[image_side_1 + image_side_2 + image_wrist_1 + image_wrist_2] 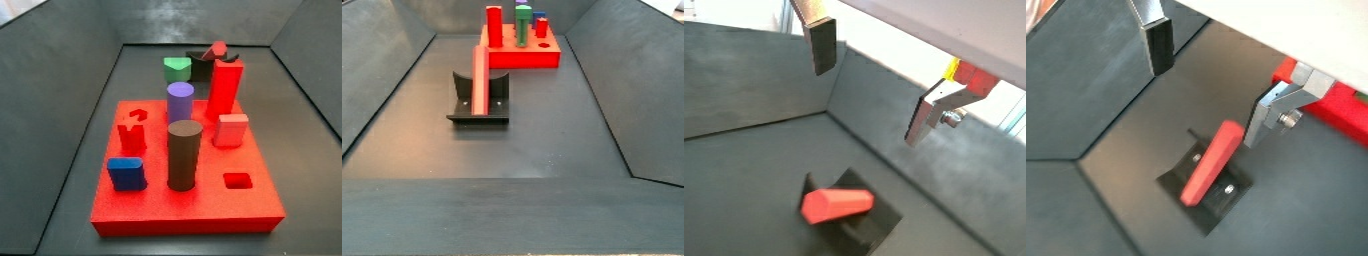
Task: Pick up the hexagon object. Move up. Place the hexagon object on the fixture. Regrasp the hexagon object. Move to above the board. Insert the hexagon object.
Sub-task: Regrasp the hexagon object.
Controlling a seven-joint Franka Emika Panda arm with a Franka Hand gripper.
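The hexagon object (480, 75), a long salmon-red rod, lies lengthwise on the black fixture (478, 108) in front of the board (523, 57). In a wrist view I look at its six-sided end (834, 205) resting on the fixture (871, 228). In both wrist views my gripper (1208, 108) hangs above the rod (1211, 165) and apart from it, open, with nothing between the fingers (822, 48). The red board (201, 205) carries coloured pegs; behind it the rod's end (218, 49) shows over the fixture (201, 68). Neither side view shows the gripper.
On the board stand a dark brown cylinder (183, 155), a purple peg (179, 102), a green peg (177, 69), a red square pillar (226, 88), a pink block (230, 130) and a blue block (126, 173). Grey sloping walls (382, 90) enclose the floor.
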